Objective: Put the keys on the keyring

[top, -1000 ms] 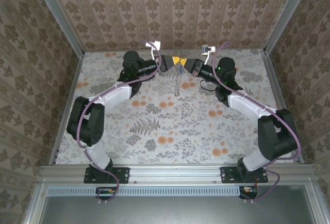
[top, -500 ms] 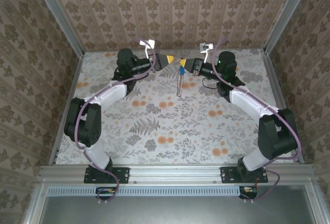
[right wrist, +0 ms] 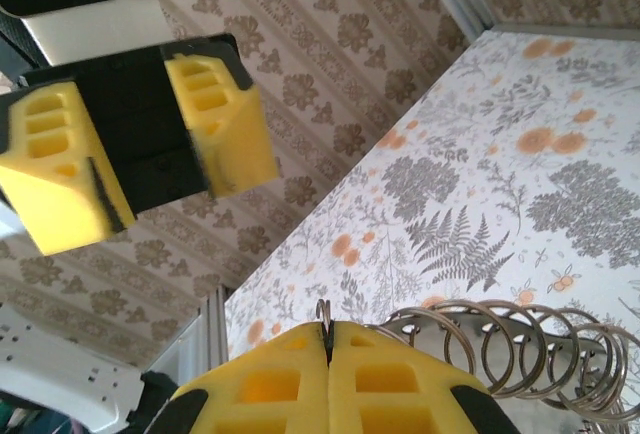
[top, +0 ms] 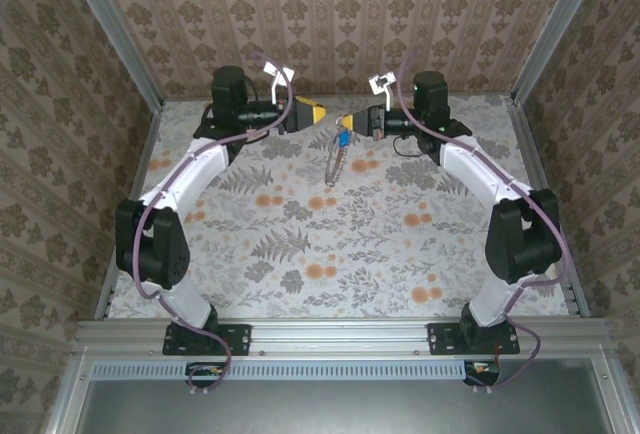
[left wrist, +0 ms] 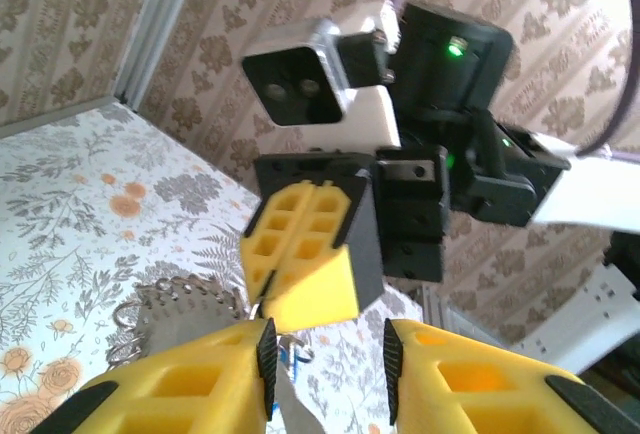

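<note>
The right end effector (top: 345, 121) stays pinched on the single keyring (top: 334, 162), which hangs at 6 o'clock with the keys (top: 342, 138), one blue set, near its top. At 9 o'clock, the left end effector (top: 320, 113), earlier shut, stands narrowly parted and empty.

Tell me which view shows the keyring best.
Top external: the whole keyring hangs from the shut right gripper, small but complete. Right wrist shows its coils close up, cut off at the frame's edge. Left wrist catches a part of it low in frame.
</note>
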